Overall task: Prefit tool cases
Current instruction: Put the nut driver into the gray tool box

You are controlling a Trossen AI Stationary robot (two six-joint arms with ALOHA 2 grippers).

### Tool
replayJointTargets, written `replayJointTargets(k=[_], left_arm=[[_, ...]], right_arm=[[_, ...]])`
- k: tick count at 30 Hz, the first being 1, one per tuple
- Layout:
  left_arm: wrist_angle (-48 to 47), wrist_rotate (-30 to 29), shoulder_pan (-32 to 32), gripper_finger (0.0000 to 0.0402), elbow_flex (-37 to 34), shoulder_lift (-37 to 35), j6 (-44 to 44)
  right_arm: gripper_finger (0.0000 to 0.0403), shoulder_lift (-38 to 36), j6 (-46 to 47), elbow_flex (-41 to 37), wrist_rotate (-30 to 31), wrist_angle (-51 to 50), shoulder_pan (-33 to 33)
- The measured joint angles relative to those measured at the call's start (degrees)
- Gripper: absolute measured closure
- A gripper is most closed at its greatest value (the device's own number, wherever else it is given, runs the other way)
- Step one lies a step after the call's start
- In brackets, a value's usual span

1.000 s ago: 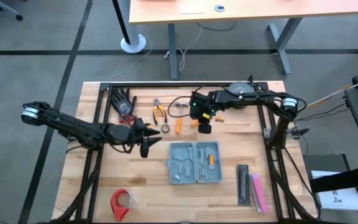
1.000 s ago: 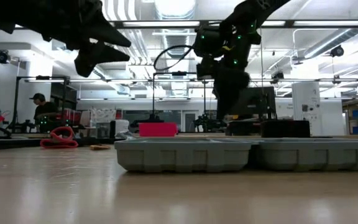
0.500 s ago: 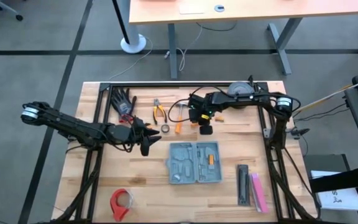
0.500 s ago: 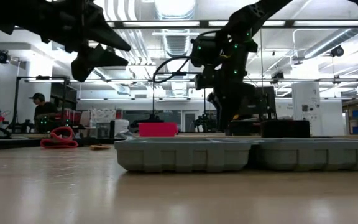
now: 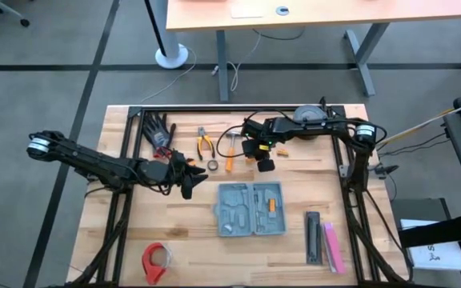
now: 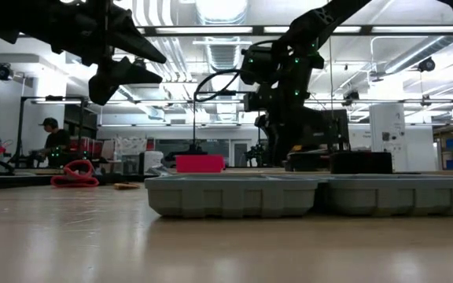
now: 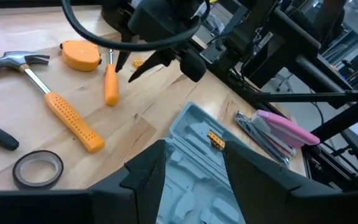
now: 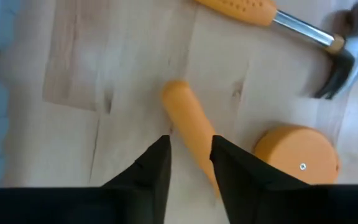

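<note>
The blue-grey tool case (image 5: 250,210) lies open and flat on the wooden table, its grey tray up with a small orange piece in it (image 7: 215,139). My left gripper (image 5: 194,181) hovers open left of the case, holding nothing. My right gripper (image 8: 190,140) points steeply down at the far middle of the table, open, with its fingers on either side of an orange screwdriver handle (image 8: 179,102) lying on the wood. In the low view my right gripper's fingertips show above the case. My right gripper comes at the orange handle (image 8: 194,146) from above, one finger (image 8: 157,163) on each side of it and across its length. The handle lies on the table. I cannot tell whether the fingers touch it.
Beside the screwdriver lie a hammer (image 8: 319,46), an orange tape measure (image 8: 294,154), pliers (image 5: 206,145), a small tape roll (image 5: 213,165) and black gloves (image 5: 160,128). Black and pink bars (image 5: 323,237) lie right of the case, a red tape dispenser (image 5: 155,261) at the near left.
My right gripper has rolled about its own axis over the screwdriver and sunk a little toward the table. My left gripper has also rolled slightly while staying in place. The case has not moved.
</note>
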Motion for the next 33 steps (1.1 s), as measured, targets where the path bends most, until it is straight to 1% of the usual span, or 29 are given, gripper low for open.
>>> replayJointTargets(k=[5,10,15,18,25,33], left_arm=[[0.0,-0.5,0.0,0.0233,0.0,0.0,0.1],[0.1,-0.6,0.0,0.0233,0.0,0.0,0.2],[0.3,-0.8,0.0,0.0233,0.0,0.0,0.4],[0.4,-0.9,0.0,0.0233,0.0,0.0,0.6],[0.1,-0.9,0.0,0.0233,0.0,0.0,0.6],[0.1,-1.0,0.0,0.0233,0.0,0.0,0.4]], right_arm=[[0.0261,0.0,-2.4,0.0,-1.2,1.4,-0.1],[0.0246,0.0,-4.5,-0.1,-0.7,2.6,-0.9],[0.0244,0.7,-6.2,0.0,-0.7,4.6,-2.6],[0.0249,2.1,-4.5,0.6,-0.5,3.3,-3.4],[0.0258,4.5,-7.7,1.7,-1.1,2.4,-2.2],[0.0252,6.3,-10.9,1.9,-0.5,2.4,-2.1]])
